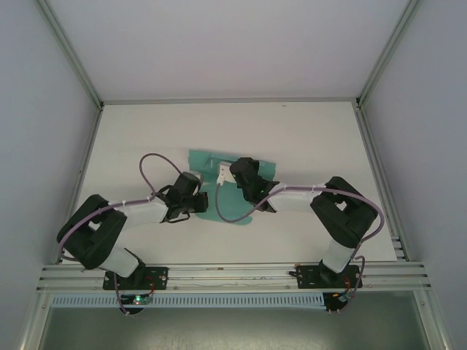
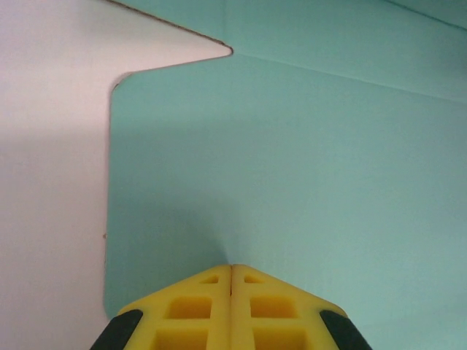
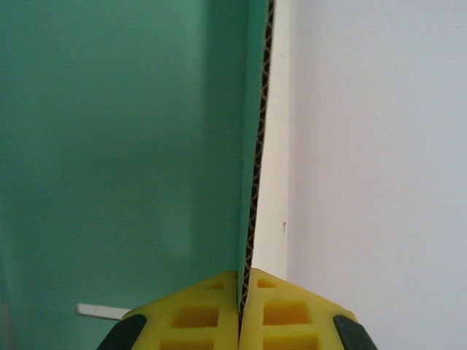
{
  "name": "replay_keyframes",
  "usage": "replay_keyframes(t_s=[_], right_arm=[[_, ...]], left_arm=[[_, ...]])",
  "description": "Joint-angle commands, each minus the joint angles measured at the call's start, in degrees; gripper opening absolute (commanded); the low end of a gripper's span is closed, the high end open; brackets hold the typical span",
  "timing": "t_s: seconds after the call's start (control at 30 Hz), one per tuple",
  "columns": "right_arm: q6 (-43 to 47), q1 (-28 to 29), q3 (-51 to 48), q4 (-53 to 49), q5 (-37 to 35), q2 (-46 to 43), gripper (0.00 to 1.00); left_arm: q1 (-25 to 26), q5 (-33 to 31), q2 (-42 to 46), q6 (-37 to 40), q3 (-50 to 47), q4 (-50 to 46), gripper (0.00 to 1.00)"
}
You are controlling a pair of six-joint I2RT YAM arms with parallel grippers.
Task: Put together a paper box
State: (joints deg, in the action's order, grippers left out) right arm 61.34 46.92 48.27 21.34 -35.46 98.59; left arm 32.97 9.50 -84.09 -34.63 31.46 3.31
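From above, a white table (image 1: 306, 142) sits between grey walls (image 1: 36, 109). The teal paper box (image 1: 228, 205), partly folded up, lies mid-table between the left gripper (image 1: 193, 195) and the right gripper (image 1: 241, 173).

In the left wrist view, the left gripper (image 2: 231, 268) has its jaws closed together, with the tips against the paper box (image 2: 292, 160) on the table (image 2: 51, 146).

In the right wrist view, the right gripper (image 3: 241, 281) is clamped on the edge of the paper box (image 3: 109, 146).

Showing left arm (image 1: 95, 233) and right arm (image 1: 343, 215) in black joint housings with white links. Carrying purple cables (image 1: 153, 155) looping along each. Fitting left gripper (image 2: 231, 268) and right gripper (image 3: 241, 275) with yellow moulded fingers (image 2: 190, 310), square-pocketed, black-cornered. Sitting on black base plates (image 1: 135, 279).
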Motion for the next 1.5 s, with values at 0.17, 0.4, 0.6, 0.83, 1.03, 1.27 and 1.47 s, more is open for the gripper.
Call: replay_keyframes(t_s=[0.17,0.4,0.6,0.83,1.03,1.27,1.47], right_arm=[[6.6,4.16,-6.69,1.25,-0.49,-4.91,0.0],[8.5,6.79,-8.09,5.2,-2.85,-6.15,0.0],[7.7,6.97,-8.64,4.87,-2.79,-6.52,0.0],[6.88,6.92,-8.55,4.41,-2.25,-6.82,0.0],[6.4,6.79,-8.29,3.46,-2.34,-6.82,0.0],[5.18,6.29,-7.85,1.77,-1.73,-7.17,0.0],[3.91,6.2,-7.55,0.81,-1.56,-6.82,0.0]], left_arm=[[2.29,-3.99,11.57,-5.19,-2.79,-13.9,0.21],[-1.51,-18.44,17.2,-12.78,4.83,-29.2,0.59],[-11.23,-5.37,11.46,-10.65,4.5,-14.17,0.59],[-12.51,-11.38,-0.65,-8.74,12.34,-17.7,0.24],[-12.54,-9.14,-10.13,-8.83,15.76,-15.88,0.02],[-12.03,0.53,-10.91,-6.36,14.06,-7.45,0.0],[-11.36,10.37,-8.46,-3.77,10.88,1.23,0.0]])
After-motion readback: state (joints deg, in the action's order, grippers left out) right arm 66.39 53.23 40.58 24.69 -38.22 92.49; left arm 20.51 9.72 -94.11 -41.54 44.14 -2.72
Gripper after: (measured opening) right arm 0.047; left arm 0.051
